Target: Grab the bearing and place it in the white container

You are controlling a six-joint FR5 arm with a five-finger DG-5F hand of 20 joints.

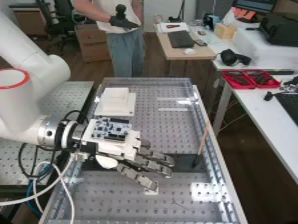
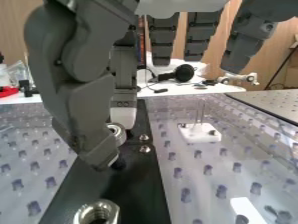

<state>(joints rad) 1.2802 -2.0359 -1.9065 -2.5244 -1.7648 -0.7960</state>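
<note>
Landmark for all positions: the black strip (image 2: 143, 190) crossing the perforated worktop (image 1: 113, 200).

Bearing (image 2: 120, 133): above the black strip, upright, with its ring face toward the wrist camera. Robot hand (image 1: 151, 165): over the black strip, thumb and one finger appearing clamped on the bearing; the remaining fingers extend clear. The thumb covers part of the ring, so the full contact cannot be verified. The edge grip is presumably chosen because the part is small and the digits can release it without covering the opening below.

White container (image 1: 115, 105): on the far side of the black strip in the high view, seated on the worktop. Its position is judged suitable for a short transfer, with the arm alongside. Whether it holds anything cannot be determined.

Hex nut (image 2: 110, 206): on the black strip, nearer the wrist camera than the bearing. Two bolt heads (image 2: 145, 149): on the same strip, beside the bearing, probably fastening it down.

White pin base (image 2: 199, 134): just beside the black strip, two thin pins upright, probably intended to locate ringed parts. Wooden-handled tool (image 1: 203, 138): dark end at the black strip, handle pointing away toward the far side; apparently set aside.

Markings: no legible label or lettering found on the bearing, hex nut or white container.
</note>
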